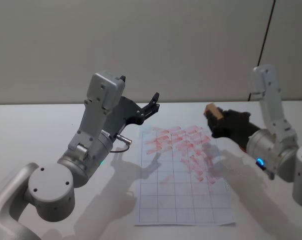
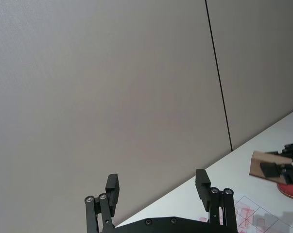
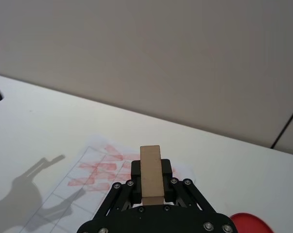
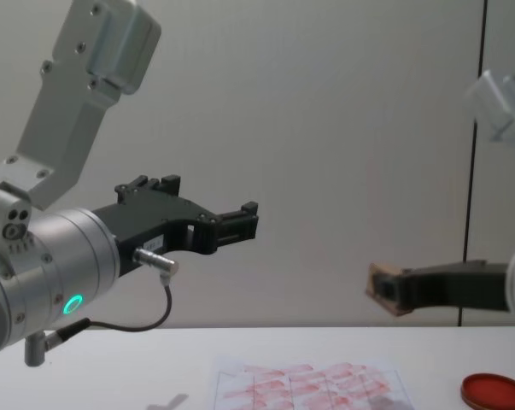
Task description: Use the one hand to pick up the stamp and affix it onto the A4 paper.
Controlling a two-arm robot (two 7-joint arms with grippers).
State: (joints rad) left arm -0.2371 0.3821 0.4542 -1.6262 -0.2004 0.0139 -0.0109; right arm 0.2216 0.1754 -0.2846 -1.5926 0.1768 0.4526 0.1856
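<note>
Wooden stamp [image 1: 213,112], we note, sits clamped in the right gripper [image 1: 216,116], aloft over the A4 paper's [image 1: 176,200] far right corner mid-worktop; pressing it down is outstanding, while the left gripper [image 1: 155,101] hangs open and idle over the paper's far left corner.

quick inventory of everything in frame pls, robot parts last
stamp: 1, tan wood, held in the air near the paper's far right corner.
A4 paper: 1, white with grid, red stamp marks on its far part, flat on the table.
ink pad: 1, red, round, on the table right of the paper.
table: 1, white.
left claw: 1, black, open, raised left of the paper.
right claw: 1, black, shut on the stamp.
</note>
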